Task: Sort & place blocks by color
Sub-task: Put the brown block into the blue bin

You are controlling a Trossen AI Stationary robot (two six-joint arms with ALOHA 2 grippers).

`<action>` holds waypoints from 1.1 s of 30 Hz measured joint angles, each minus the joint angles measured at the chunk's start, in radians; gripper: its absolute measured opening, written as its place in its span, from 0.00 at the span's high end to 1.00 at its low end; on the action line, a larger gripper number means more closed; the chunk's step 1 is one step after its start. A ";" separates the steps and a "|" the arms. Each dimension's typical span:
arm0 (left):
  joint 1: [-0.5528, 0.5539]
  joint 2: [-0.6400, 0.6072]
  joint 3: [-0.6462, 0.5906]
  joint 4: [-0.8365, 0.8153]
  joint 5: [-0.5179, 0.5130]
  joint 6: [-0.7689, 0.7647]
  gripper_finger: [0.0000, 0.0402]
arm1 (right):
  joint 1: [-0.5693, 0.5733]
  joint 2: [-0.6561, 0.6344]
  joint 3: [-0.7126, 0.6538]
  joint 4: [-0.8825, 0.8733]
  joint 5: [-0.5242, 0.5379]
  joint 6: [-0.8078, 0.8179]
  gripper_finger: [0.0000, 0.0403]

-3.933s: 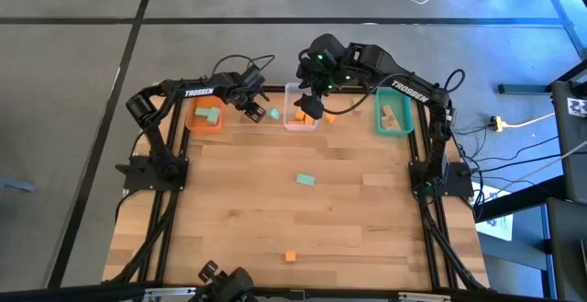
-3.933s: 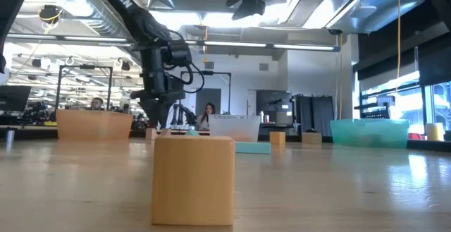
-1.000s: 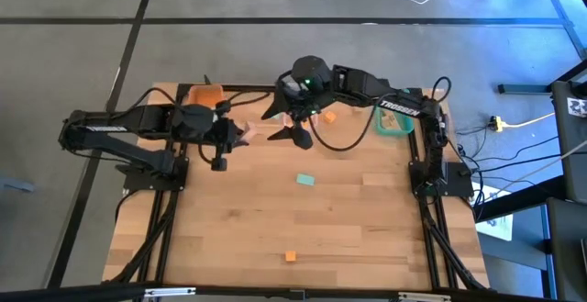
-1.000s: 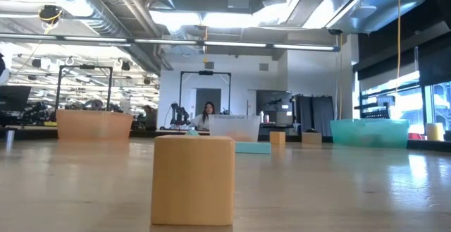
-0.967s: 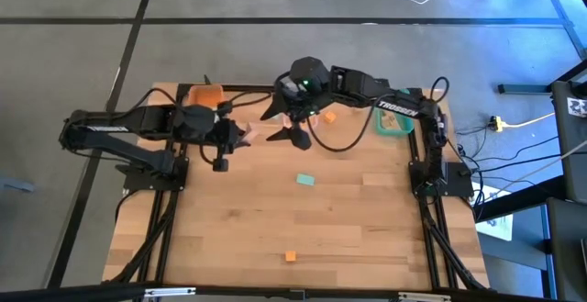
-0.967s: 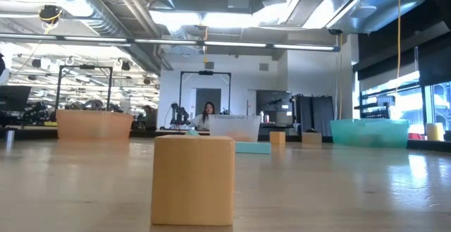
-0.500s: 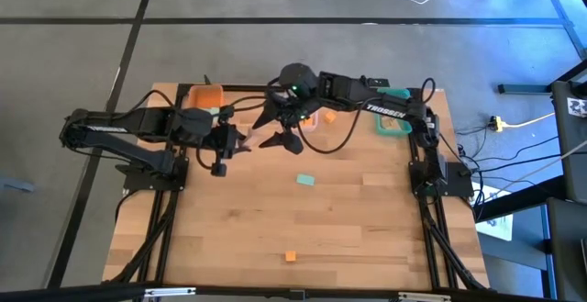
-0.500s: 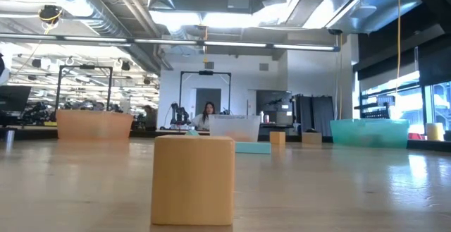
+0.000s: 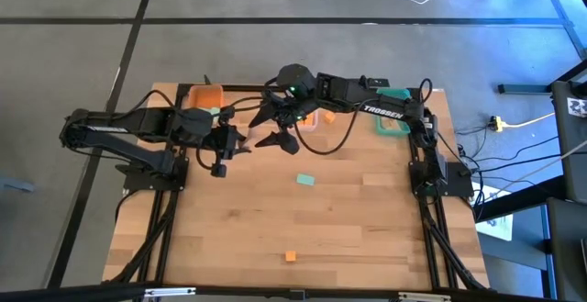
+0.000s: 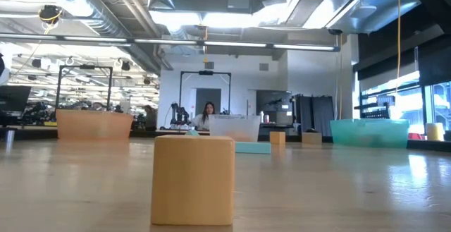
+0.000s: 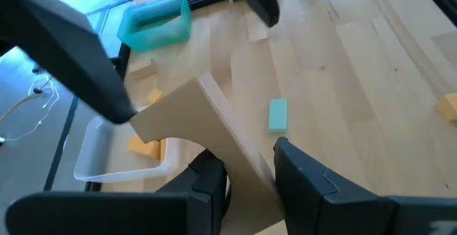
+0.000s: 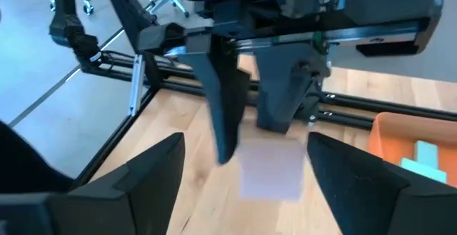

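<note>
A plain wood block (image 11: 207,131) sits clamped in the left tool (image 9: 240,139) — the right tool (image 9: 270,127), spread wide, faces it at 2 o'clock above open desk (image 9: 275,219).

Three bins: orange bin (image 9: 206,95), clear bin (image 11: 121,153), teal bin (image 9: 393,123); loose on table, one green block (image 9: 305,180), two orange blocks, one plain wood block; two arms
</note>
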 joint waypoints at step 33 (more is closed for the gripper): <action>0.000 0.001 0.002 0.040 0.002 0.010 0.78 | 0.000 0.010 -0.002 0.009 0.030 -0.001 0.64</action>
